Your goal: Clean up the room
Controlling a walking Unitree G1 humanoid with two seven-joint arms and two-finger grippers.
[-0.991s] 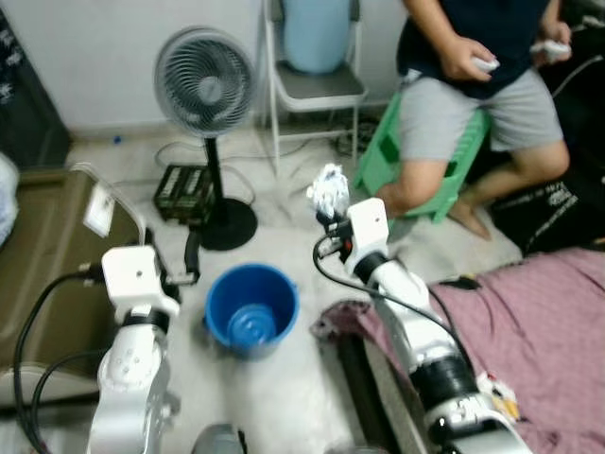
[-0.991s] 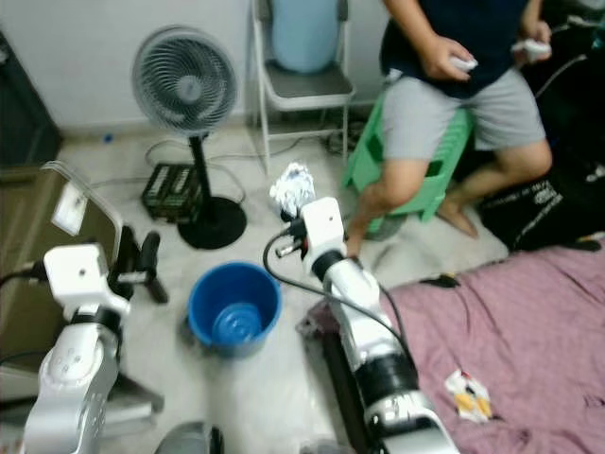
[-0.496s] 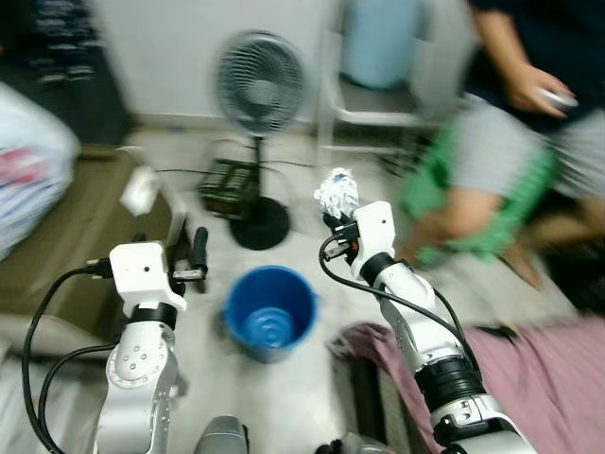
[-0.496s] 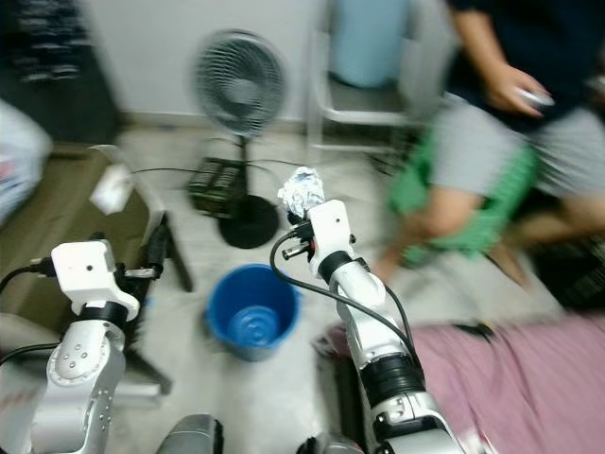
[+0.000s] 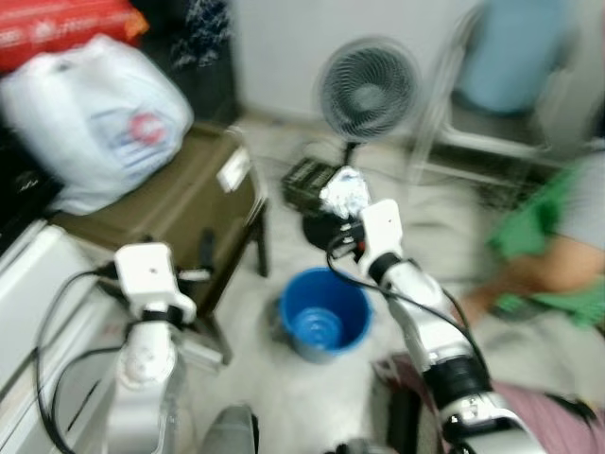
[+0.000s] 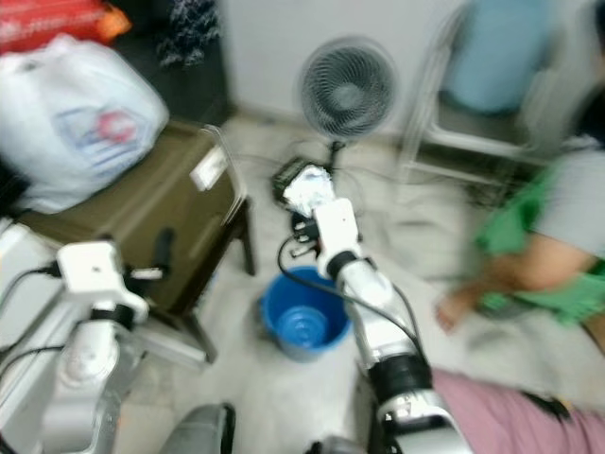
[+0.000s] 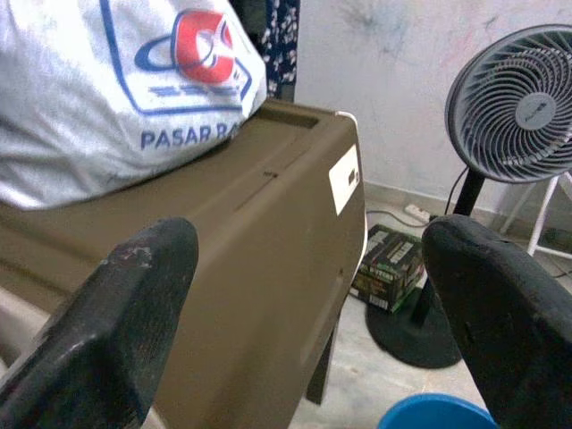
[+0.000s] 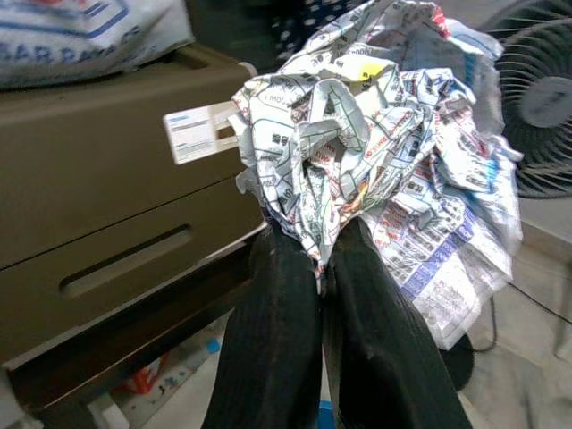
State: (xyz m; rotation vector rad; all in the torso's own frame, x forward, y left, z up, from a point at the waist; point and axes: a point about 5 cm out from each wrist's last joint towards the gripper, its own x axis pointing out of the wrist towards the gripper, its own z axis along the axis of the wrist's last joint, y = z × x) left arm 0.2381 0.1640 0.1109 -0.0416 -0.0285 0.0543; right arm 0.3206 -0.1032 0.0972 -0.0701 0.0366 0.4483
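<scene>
Right wrist view shows the right gripper with its two black fingers pressed together on a crumpled newspaper ball. From the head camera, this paper ball is held in the air above and just behind the blue bucket on the floor. Left of the bucket, the left gripper has its fingers spread wide with nothing between them, before a brown cabinet.

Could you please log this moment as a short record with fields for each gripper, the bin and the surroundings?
right gripper: shut on crumpled newspaper, raised beyond the bucket
left gripper: open, empty, facing the brown cabinet
blue bucket: on the floor between the arms
white plastic bag: on the cabinet
standing fan: behind the bucket
person: seated to the right
</scene>
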